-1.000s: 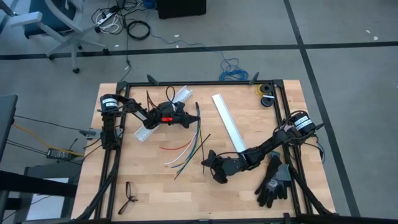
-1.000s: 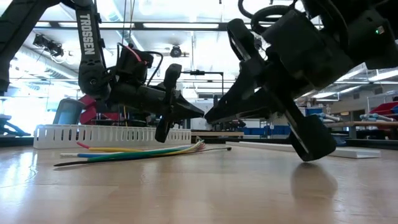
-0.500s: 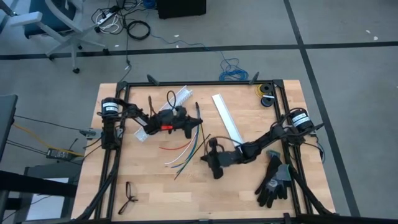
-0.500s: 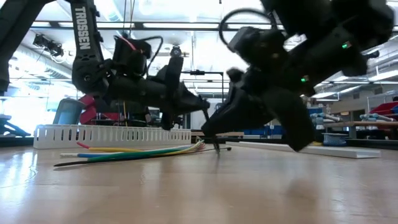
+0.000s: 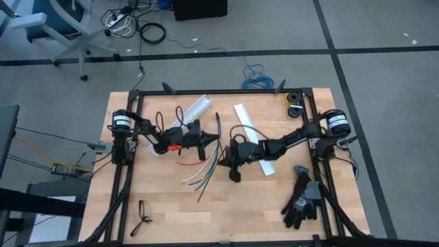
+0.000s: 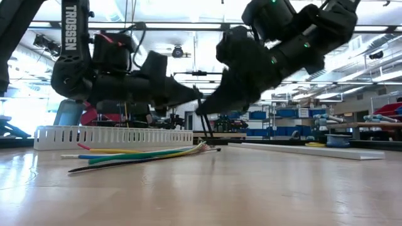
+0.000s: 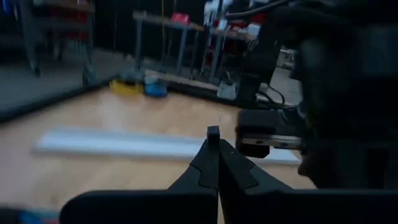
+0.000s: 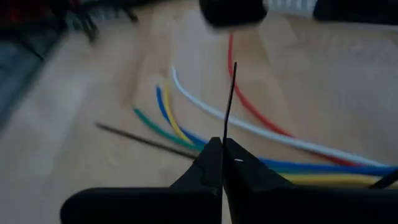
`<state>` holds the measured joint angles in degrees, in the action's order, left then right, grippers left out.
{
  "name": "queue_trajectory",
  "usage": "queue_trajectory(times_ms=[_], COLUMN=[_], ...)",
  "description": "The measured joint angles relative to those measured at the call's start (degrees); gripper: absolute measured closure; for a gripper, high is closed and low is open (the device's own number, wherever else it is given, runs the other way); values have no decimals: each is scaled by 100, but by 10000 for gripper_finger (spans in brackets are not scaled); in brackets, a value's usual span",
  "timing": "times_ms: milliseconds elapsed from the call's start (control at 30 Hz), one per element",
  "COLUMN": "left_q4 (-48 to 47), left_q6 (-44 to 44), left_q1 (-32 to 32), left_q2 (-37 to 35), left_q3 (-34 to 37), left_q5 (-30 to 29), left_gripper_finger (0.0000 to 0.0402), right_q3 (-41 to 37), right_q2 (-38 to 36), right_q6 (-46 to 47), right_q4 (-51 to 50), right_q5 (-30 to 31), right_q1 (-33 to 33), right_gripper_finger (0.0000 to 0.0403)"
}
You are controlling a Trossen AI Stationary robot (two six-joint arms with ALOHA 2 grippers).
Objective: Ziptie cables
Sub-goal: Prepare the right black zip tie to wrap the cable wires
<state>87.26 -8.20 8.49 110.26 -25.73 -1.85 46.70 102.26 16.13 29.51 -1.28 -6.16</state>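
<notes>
the cables (image 5: 201, 171), a bundle of thin red, green, blue, yellow and white flexible wires, lay fanned flat on the wooden bench (image 5: 171, 206) near its middle, their joined end pointing toward the right arm. in the right wrist view the loose wires (image 8: 186, 118) spread across the wood below the fingers. the right end effector (image 5: 232, 155) hung just beside the joined end, fingers pressed together on a thin straight black strip (image 8: 230, 99) that stood out from the tips. a second thin black strip (image 8: 146, 140) lay on the wood beside the green wire. the left end effector (image 5: 208, 140) hovered above the bundle's far side, close to the right one, fingers together with nothing seen between them. a long white slotted plastic channel (image 5: 255, 139) lay behind the left arm; a pair of black gloves (image 5: 302, 199) lay at the bench's right edge.
</notes>
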Motion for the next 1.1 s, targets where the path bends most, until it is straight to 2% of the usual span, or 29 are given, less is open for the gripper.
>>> queue_trajectory(times_ms=[167,433,700,933,1100], left_q4=[269,268,267,272,251], left_q6=[1123,2172,3455,3670,3875], left_q1=[2,0,-22,-24,-25], left_q2=[-2,-2,-2,-5,-72], left_q3=[63,63,15,-143,-144], left_q5=[-2,-105,-82,-61,-290], left_gripper_finger=[401,401,401,401,401], right_q3=[0,0,0,0,0], right_q2=[-229,-317,-317,-317,-317], right_q6=[602,1177,1520,1647,1692], right_q4=[22,69,314,302,305], right_q5=[-436,-1282,-1697,-1696,-1694], right_q1=[442,957,1345,1511,1496], right_gripper_finger=[403,403,403,403,403])
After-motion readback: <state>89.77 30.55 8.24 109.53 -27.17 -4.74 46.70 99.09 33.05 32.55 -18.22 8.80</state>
